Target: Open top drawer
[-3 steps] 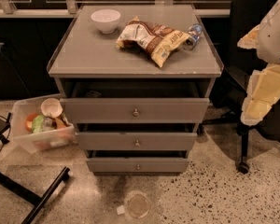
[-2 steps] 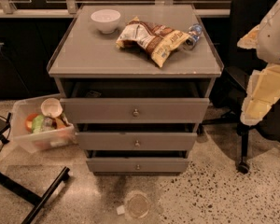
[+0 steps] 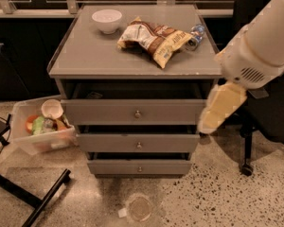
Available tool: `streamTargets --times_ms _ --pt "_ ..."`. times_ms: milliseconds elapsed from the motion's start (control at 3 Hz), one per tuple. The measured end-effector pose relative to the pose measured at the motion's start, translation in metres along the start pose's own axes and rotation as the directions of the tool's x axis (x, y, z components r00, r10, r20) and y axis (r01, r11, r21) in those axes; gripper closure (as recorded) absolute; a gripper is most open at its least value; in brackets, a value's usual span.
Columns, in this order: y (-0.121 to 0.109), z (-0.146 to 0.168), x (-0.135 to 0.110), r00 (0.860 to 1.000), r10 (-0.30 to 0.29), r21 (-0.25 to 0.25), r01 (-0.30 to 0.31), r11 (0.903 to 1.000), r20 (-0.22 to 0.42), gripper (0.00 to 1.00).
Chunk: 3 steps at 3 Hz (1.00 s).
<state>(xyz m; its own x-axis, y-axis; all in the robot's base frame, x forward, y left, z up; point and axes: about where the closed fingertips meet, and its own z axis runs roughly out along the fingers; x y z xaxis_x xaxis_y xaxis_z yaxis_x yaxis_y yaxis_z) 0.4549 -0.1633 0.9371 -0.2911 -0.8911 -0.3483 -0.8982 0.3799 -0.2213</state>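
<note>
The top drawer (image 3: 109, 112) is the widest grey front of the cabinet, with a small round silver knob (image 3: 137, 113) at its centre. It stands pulled out a little, with a dark gap showing its inside above the front. My arm comes in from the right. Its pale yellow end with the gripper (image 3: 209, 122) hangs by the right end of the top drawer front, well right of the knob. The narrower middle drawer (image 3: 138, 143) and bottom drawer (image 3: 138, 167) sit below it.
On the cabinet top (image 3: 85, 56) are a white bowl (image 3: 107, 20), a chip bag (image 3: 154, 38) and a bottle (image 3: 195, 35). A clear bin (image 3: 42, 131) with items stands on the floor at left. A cup (image 3: 140, 208) lies on the floor in front. An office chair (image 3: 270, 122) stands at right.
My arm has swung left from the right edge of the view to the right end of the top drawer front. The drawers and the things on top have not moved.
</note>
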Motion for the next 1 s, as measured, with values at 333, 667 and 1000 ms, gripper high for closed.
streamTargets --times_ms 333,667,1000 --pt "0.024 0.048 -0.015 0.991 0.129 0.001 -0.130 0.9916 0.046 0.00" --pt "0.018 0.060 -0.021 0.983 0.163 0.034 -0.166 0.9855 0.080 0.00" --pt "0.018 0.060 -0.021 0.983 0.163 0.034 -0.166 0.9855 0.080 0.00"
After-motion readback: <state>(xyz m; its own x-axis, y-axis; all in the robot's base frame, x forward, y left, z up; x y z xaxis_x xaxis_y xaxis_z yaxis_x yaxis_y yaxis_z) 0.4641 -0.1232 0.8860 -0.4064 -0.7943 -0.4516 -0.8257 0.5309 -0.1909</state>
